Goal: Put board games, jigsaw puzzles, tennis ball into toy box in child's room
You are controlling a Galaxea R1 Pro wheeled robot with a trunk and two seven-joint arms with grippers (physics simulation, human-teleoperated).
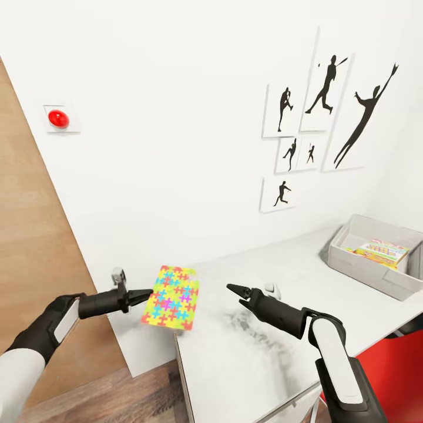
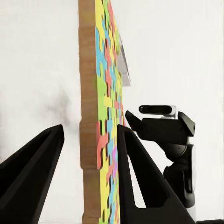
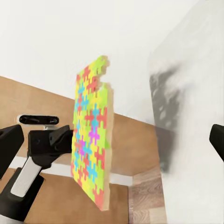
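One jigsaw puzzle [image 1: 171,298], seemingly gripper-held [image 1: 148,292]

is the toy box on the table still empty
No, the toy box already holds a colourful flat game box in the head view.

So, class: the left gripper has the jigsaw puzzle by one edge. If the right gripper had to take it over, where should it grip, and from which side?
Probably the free edge of the jigsaw puzzle facing the right gripper, approached from the table side. The puzzle is a thin flat square held nearly upright, the left gripper occupies the opposite edge, and only the thin dimension suits the open jaws.
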